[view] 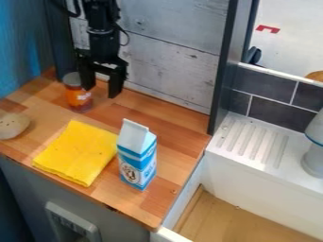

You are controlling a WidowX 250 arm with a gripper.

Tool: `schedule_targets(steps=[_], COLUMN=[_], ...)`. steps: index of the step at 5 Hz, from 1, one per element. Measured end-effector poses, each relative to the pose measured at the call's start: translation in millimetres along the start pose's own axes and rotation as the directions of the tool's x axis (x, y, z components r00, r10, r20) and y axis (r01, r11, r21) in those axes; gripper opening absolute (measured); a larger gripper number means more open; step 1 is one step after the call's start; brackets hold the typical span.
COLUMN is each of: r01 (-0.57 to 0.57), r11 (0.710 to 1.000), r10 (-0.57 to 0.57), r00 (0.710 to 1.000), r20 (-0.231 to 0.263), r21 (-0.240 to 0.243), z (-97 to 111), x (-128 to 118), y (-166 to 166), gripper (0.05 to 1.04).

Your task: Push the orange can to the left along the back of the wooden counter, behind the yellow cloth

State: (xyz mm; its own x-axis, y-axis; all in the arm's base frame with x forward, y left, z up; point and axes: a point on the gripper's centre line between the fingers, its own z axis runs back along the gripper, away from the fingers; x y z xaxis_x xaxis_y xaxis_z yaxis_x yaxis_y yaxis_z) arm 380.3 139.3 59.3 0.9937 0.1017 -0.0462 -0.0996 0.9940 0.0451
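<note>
The black gripper hangs over the back of the wooden counter, its two fingers pointing down and spread apart with nothing between them. Just left of it and partly behind it stands a small jar with an orange label and a grey lid. In front of the gripper, a folded yellow cloth lies flat on the counter. A blue and white milk carton stands upright beside the cloth's right edge.
A pale round object sits at the counter's left edge. Behind the counter rises a grey plank wall. A dark post, a white ribbed drainboard and a sink basin with a wooden bottom are on the right, with a white object on the drainboard.
</note>
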Motion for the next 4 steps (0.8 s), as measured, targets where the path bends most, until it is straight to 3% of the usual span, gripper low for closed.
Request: schedule_targets(steps=[2,4], r01=[-0.022,0.078], r11=[1.000,0.995], r10=[0.021,-0.081], r00=[0.998,0.996], r20=[-0.060,-0.046], r21=[-0.005,-0.063], z=[8.4,11.4], x=[-5.8,-24.1], y=[40.5,21.9], gripper=[0.998,0.998])
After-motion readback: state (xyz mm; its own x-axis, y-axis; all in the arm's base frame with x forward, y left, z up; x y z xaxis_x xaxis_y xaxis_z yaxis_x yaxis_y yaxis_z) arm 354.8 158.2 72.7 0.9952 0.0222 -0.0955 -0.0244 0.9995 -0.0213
